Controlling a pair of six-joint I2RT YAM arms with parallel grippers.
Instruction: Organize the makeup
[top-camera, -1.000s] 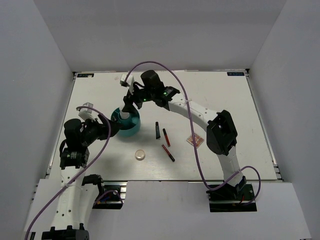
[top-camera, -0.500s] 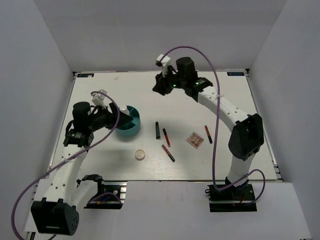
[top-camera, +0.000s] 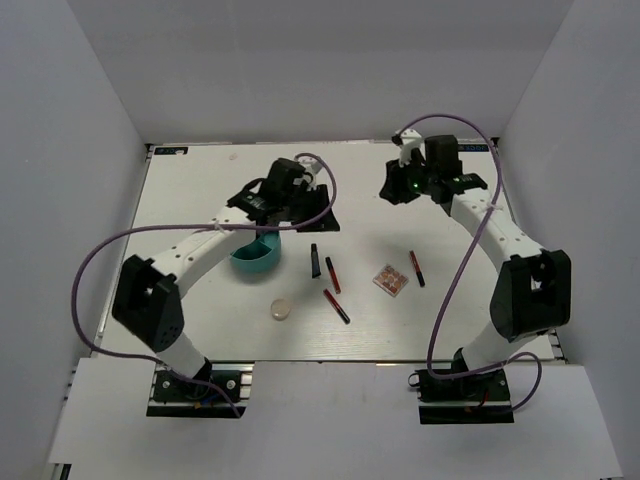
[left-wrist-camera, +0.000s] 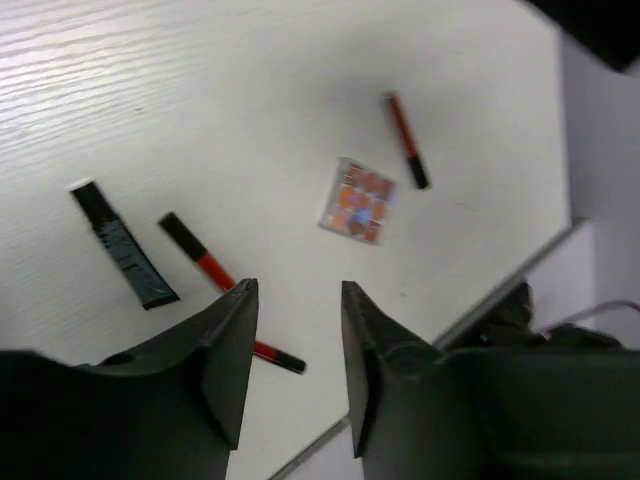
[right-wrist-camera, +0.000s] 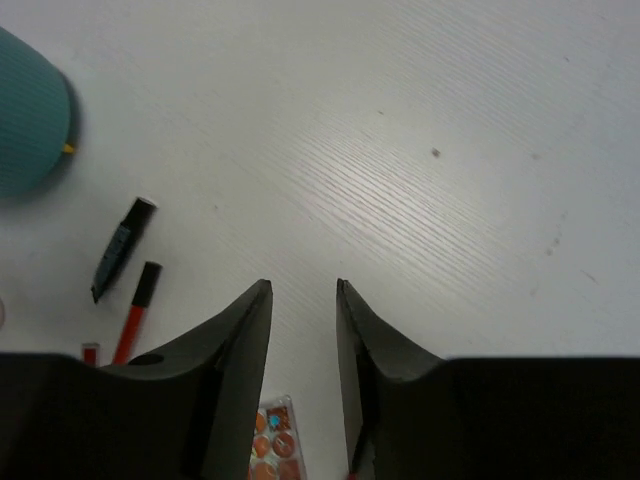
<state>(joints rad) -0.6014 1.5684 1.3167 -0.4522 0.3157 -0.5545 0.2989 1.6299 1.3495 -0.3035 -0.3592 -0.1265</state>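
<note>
We look down on a white desk (top-camera: 200, 175). The left claw (left-wrist-camera: 295, 300) hangs near a teal tub (top-camera: 258, 262), its jaws parted with nothing between them. The right claw (right-wrist-camera: 303, 292) hovers over the far right, also parted and empty. A black tube (top-camera: 314, 261) lies at mid-desk, with a red-black stick (top-camera: 332, 274) just beside it. A second stick (top-camera: 336, 306) and a round cream compact (top-camera: 281, 311) lie nearer us. To the right, a square pinkish palette (top-camera: 390, 280) lies beside a third stick (top-camera: 416, 268).
</note>
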